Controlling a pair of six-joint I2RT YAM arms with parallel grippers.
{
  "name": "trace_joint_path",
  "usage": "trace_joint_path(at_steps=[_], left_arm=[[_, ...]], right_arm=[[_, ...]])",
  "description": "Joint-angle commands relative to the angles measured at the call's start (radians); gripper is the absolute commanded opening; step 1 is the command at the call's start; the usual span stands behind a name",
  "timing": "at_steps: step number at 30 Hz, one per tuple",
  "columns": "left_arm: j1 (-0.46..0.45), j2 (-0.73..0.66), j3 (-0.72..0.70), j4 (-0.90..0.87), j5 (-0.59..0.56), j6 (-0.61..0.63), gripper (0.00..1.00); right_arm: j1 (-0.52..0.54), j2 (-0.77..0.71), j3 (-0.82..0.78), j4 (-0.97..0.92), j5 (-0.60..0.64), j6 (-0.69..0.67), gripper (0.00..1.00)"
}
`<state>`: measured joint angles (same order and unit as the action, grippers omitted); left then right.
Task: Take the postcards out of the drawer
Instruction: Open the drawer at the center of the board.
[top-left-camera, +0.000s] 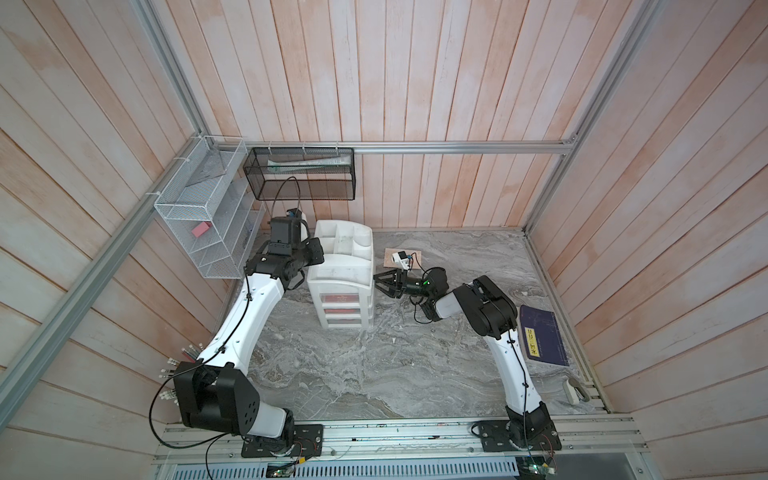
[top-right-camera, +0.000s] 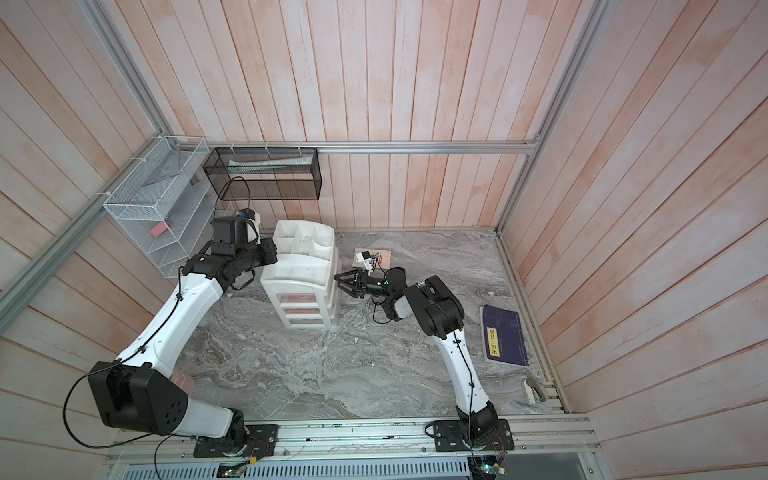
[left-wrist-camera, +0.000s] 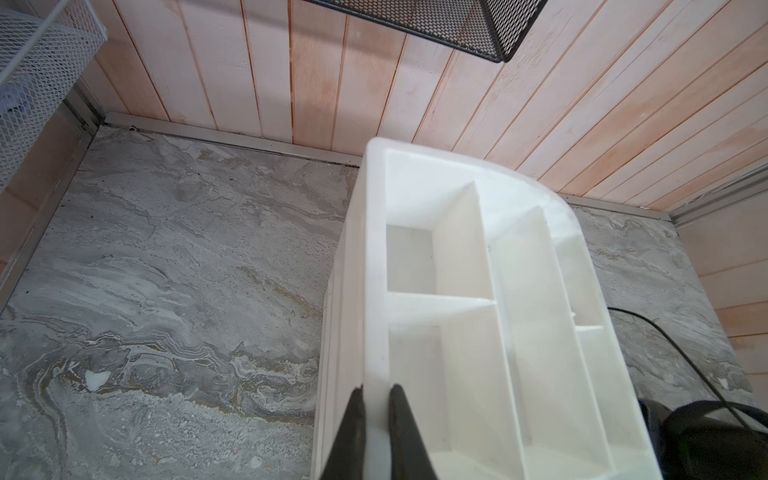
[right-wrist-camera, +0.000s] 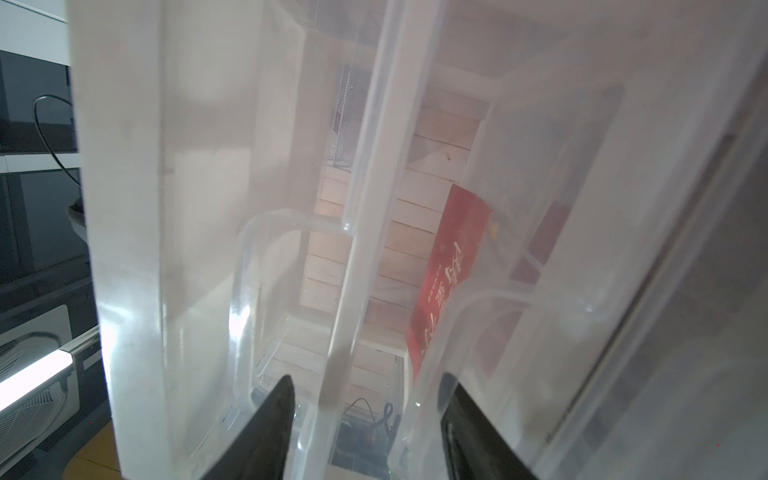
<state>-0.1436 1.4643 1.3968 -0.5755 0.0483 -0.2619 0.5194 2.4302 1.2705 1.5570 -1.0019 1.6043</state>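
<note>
here, thin red postcard (right-wrist-camera: 453, 257) (rectangular) shows through translucent drawer (right-wrist-camera: 561, 208).

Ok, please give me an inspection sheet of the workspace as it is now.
Surface: grey marble table.
Job's things: red cards inside the drawer unit; beige card on the table.
Clutter: navy booklet and small grey tool near the right side.
Grippers: left gripper shut on the drawer unit's top rim; right gripper open beside the unit.
Cables: black cable loops at both wrists.
Surroundings: plank walls, white rack, black basket.
</note>
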Motion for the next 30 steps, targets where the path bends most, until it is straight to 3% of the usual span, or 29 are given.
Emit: trace_joint_path(at_steps=[1,13,30], left_arm=[[0.001,0.023,-0.009,-0.092,-0.065,0.016,0.0],[0.002,0.013,-0.012,-0.093,-0.079,0.019,0.0],[0.002,0.011,-0.024,-0.075,-0.044,0.024,0.0]], right_arm=[[-0.012,-0.04,-0.011,0.157,-0.014,0.013,0.55],[-0.038,-0.085,-0.08,0.127,-0.026,-0.025,0.52],[-0.035,-0.243,-0.111,-0.477,0.025,-0.475,0.42]])
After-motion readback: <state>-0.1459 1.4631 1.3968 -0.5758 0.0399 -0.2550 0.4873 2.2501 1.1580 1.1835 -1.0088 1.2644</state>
